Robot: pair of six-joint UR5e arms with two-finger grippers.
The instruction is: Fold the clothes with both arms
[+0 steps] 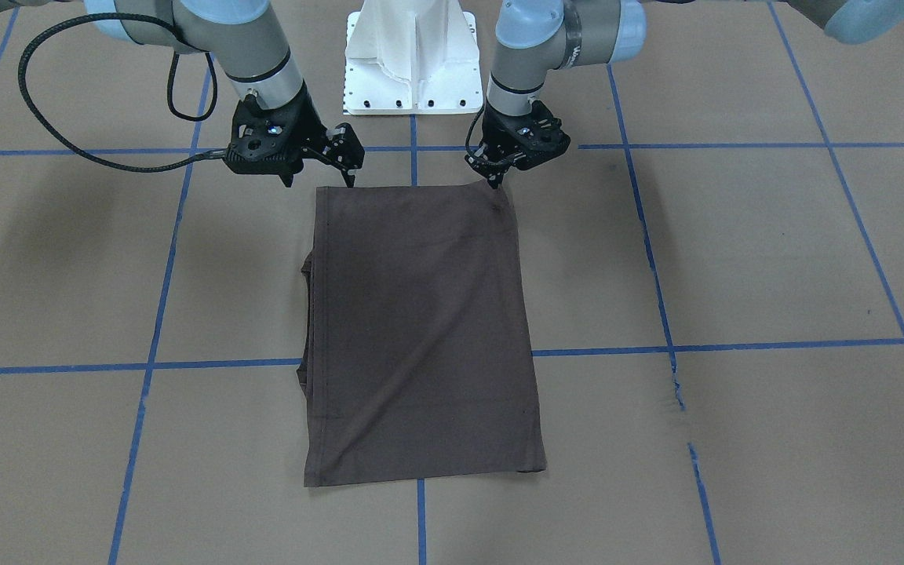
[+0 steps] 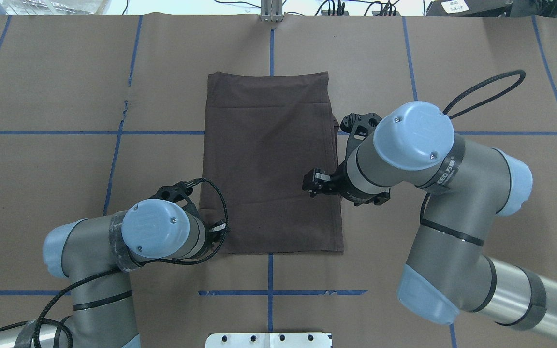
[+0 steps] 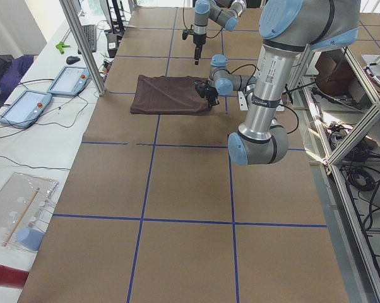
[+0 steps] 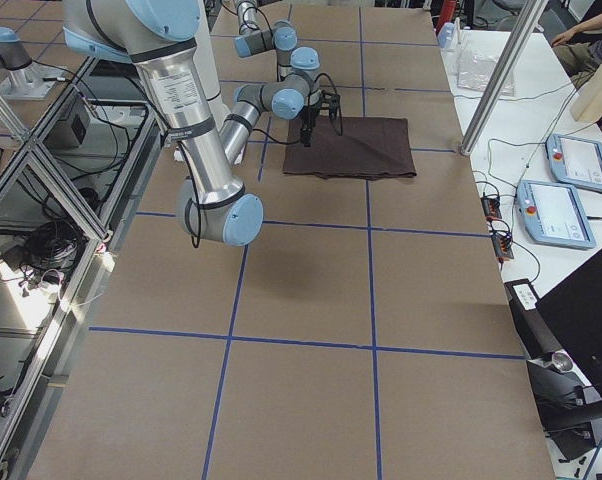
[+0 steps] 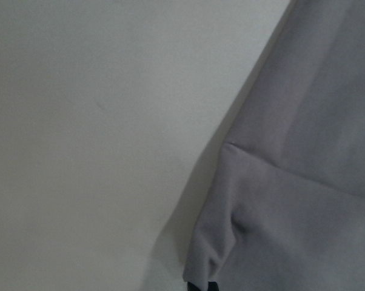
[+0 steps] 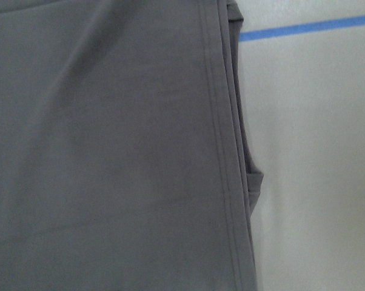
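The dark brown-grey T-shirt (image 1: 421,329) lies folded into a flat rectangle on the brown table; it also shows in the overhead view (image 2: 269,164). My left gripper (image 1: 494,182) is down at the shirt's robot-side corner and shut on it. In the left wrist view the fabric (image 5: 304,182) puckers at a dark fingertip (image 5: 197,286). My right gripper (image 1: 320,180) hovers open just above the other robot-side corner. The right wrist view shows the shirt's hemmed edge (image 6: 219,151), with no fingers in sight. The collar, lettering and tags are hidden.
The white pedestal base (image 1: 413,71) stands just behind the shirt, between the arms. Blue tape lines (image 1: 154,314) cross the table. Two tablets (image 3: 26,104) and a metal post (image 3: 83,44) stand on the operators' side.
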